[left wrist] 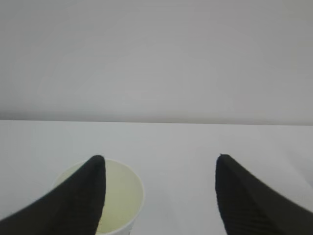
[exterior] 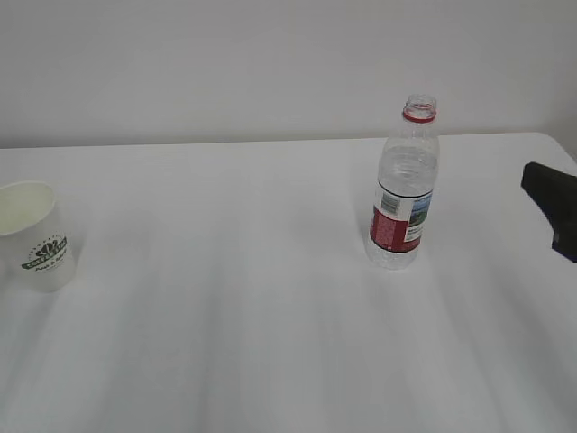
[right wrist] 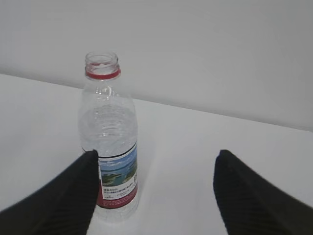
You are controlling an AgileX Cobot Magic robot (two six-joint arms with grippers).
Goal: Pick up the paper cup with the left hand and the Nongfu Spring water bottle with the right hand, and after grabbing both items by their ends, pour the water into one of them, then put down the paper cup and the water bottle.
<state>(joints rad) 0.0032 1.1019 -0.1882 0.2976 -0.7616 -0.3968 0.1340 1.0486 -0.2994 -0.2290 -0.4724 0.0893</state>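
White table (exterior: 270,343) against a pale wall, paper cup (exterior: 34,236) with a dark green logo, lettering unreadable, at far left, capless water bottle (exterior: 405,185) with red-and-white landscape label standing right of centre, left gripper (left wrist: 159,196) and right gripper (right wrist: 154,193) both spread, grasping nothing.

The paper cup (exterior: 36,236) is cropped by the exterior view's left edge; in the left wrist view the left gripper (left wrist: 159,196) hides part of its rim.

Wide bare stretch of white counter (exterior: 225,298) separates paper cup (exterior: 36,236), upright at far left edge, from Nongfu Spring water bottle (exterior: 404,185), upright right of centre. Right tool (exterior: 552,206) enters at right edge, well apart from bottle. Wall closes off far side.
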